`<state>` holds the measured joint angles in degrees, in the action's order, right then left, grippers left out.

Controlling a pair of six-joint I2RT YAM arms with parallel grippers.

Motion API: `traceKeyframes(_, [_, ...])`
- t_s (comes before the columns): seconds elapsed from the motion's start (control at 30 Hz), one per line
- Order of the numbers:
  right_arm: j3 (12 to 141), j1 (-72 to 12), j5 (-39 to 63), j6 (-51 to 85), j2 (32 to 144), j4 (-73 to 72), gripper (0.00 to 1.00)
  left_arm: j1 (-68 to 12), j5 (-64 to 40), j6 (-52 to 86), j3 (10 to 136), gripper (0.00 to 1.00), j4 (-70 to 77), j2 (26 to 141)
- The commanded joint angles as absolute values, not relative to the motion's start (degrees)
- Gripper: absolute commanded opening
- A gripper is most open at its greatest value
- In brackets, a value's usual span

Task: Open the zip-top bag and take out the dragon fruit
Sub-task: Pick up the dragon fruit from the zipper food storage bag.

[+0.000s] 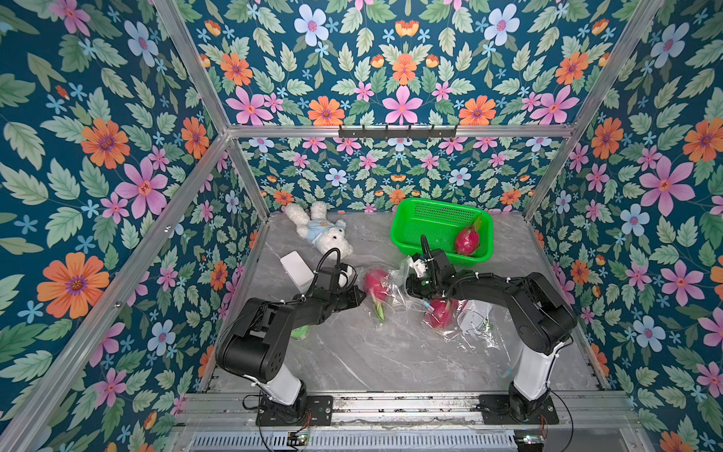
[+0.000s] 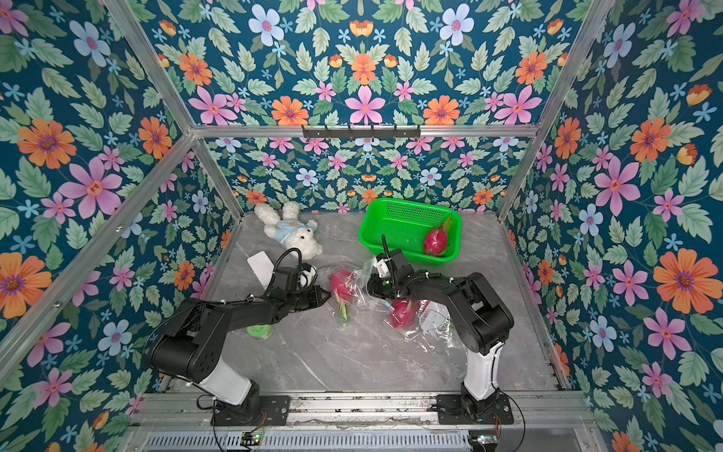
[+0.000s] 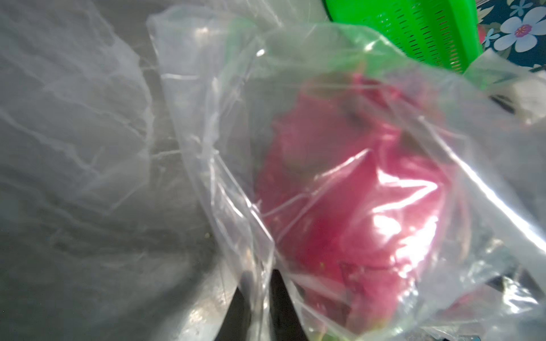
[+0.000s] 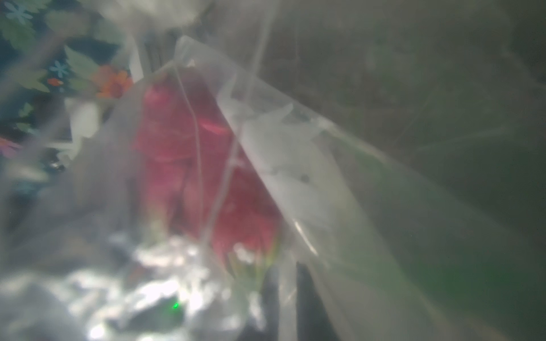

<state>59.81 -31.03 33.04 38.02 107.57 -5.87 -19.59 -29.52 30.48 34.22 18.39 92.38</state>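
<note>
The grey marble table [image 1: 352, 352] carries everything. At its far side stands the green basket [image 1: 430, 213], with one dragon fruit [image 1: 466, 239] lying against its right wall. I take the basket to be where the fruit is meant to end up.

Nearer to me, between my two arms, lies the clear zip-top bag [image 1: 475, 321], crumpled and spread across the table. Two more fruits lie here: the left-hand fruit [image 1: 376, 283] inside it, just beyond my left gripper [image 1: 362, 294], and the right-hand fruit [image 1: 440, 313] in a separate clear bag, partly under my right arm (a fourth I cannot find anywhere). My right gripper [image 1: 409, 285] sits opposite the left one, with film between them. I judge this to be the stance for pulling the two lips of the bag's mouth apart.

In the left wrist view my left fingers [image 3: 283, 310] stand almost together with a fold of film pinched between them and pink fruit close behind it. The right wrist view is blurred, but there too my right fingers [image 4: 307, 298] look nearly closed on a strip of film. In both top views the plastic rises toward my right gripper, so I think that side is lifted off the table. Whether the zip has parted I cannot tell.
</note>
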Motion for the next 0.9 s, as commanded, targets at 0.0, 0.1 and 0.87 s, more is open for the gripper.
traceKeyframes(0.0, [60.1,-31.7,35.7,40.5,108.7,-9.4,0.16,-19.7,-30.2,30.6,34.0,0.14,18.8,93.0])
traceKeyframes(0.1, [60.1,-32.3,40.2,43.5,109.7,-15.1,0.2,-19.7,-30.3,30.5,34.1,0.14,18.8,93.6])
traceKeyframes(0.87, [61.5,-36.9,38.2,47.1,115.0,-17.8,0.58,-22.5,-33.7,35.5,34.4,0.13,25.9,96.9])
